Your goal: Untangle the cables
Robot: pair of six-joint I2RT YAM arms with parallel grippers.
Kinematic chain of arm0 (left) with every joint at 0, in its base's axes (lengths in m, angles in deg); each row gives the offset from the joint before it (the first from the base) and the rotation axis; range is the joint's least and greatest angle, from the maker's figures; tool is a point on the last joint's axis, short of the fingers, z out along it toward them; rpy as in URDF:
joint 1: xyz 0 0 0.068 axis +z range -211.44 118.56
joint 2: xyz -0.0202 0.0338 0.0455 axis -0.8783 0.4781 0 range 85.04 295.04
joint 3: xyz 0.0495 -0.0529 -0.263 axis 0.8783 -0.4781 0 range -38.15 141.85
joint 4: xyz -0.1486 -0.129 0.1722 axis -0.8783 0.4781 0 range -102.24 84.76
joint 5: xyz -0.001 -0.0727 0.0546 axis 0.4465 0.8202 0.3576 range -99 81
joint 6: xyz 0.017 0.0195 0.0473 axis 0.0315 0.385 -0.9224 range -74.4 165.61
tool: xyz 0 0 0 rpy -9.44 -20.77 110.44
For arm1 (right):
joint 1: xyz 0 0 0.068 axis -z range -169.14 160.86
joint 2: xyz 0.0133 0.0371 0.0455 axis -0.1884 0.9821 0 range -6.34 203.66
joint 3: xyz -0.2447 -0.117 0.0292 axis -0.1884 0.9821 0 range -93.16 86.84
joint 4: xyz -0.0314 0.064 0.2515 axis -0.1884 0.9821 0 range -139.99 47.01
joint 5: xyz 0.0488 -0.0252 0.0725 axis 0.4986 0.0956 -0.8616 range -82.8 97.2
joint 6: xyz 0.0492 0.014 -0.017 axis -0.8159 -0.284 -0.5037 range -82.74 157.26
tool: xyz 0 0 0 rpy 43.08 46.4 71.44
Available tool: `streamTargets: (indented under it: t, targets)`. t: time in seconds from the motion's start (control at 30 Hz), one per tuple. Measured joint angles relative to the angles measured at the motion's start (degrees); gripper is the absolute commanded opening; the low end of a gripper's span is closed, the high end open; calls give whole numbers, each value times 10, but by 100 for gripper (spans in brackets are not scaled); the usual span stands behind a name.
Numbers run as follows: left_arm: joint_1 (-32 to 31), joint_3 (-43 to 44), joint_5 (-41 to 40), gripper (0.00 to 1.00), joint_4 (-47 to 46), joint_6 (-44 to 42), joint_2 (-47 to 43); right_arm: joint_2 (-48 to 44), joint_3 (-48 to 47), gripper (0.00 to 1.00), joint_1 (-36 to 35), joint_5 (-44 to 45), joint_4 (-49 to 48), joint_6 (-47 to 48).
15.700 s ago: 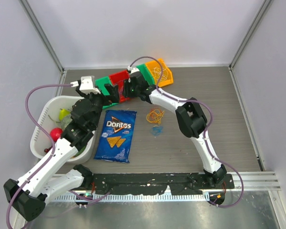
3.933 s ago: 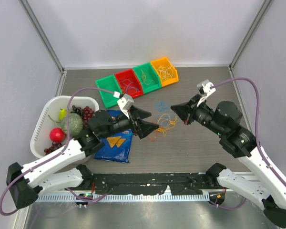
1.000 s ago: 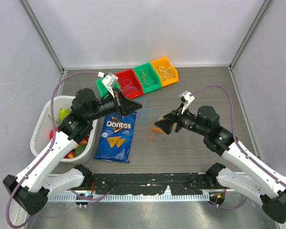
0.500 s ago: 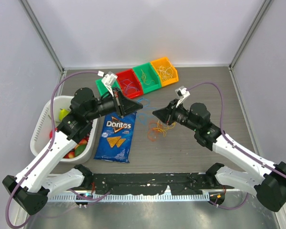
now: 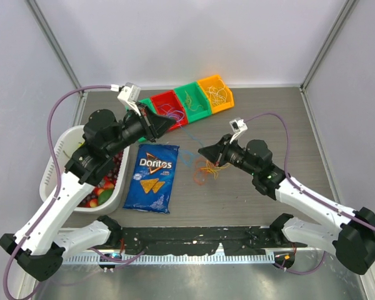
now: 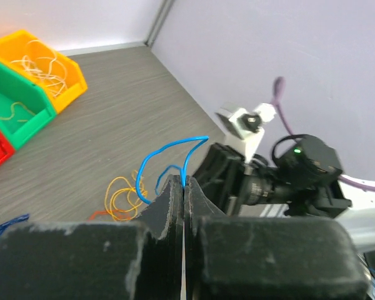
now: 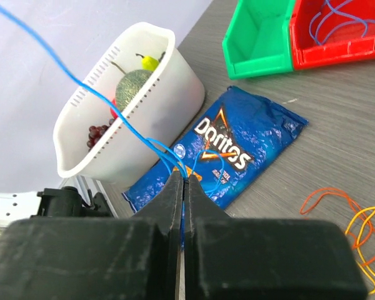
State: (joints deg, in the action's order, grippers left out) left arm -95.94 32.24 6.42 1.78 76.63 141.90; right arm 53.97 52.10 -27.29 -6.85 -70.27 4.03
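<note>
Overhead camera, two close opposed wrist cameras, shared table (image 5: pixel 269 119).

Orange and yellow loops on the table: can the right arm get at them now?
Probably not yet: nothing blocks the loops, but the right gripper is shut on the blue cable.

The left hand (image 5: pixel 167 123) is closed, near the red bin (image 5: pixel 172 104). The right hand (image 5: pixel 203 152) is closed, beside the Doritos bag (image 5: pixel 152 177). A thin blue cable (image 5: pixel 186 152) shows faintly between them. The orange and yellow cables (image 5: pixel 207 170) lie on the desk (image 5: pixel 287 125), just beside the right hand.
</note>
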Motion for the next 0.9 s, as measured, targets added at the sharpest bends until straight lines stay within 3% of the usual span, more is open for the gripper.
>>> streamTargets:
  t: [0.2, 0.27, 0.33, 0.4, 0.5, 0.67, 0.9]
  targets:
    - [1, -21, -48, 3, 5, 2, 15, -45, -18, 1, 0, 0, 21, -9]
    - [6, -31, -54, 21, 9, 5, 23, -43, -39, 1, 0, 0, 26, -10]
    - [13, -32, -55, 48, 20, 7, 37, -32, -69, 1, 0, 1, 30, -9]
    - [23, -32, -56, 68, 35, 10, 46, -16, -95, 1, 0, 4, 31, -9]
    - [39, -39, -65, 86, 51, 9, 41, 10, -129, 1, 0, 18, 37, -6]
    - [47, -70, -118, 92, 76, -10, -15, 70, -195, 1, 0, 52, 63, 1]
    - [52, -107, -250, 93, 61, -35, -106, 166, -305, 1, 0, 103, 90, 5]
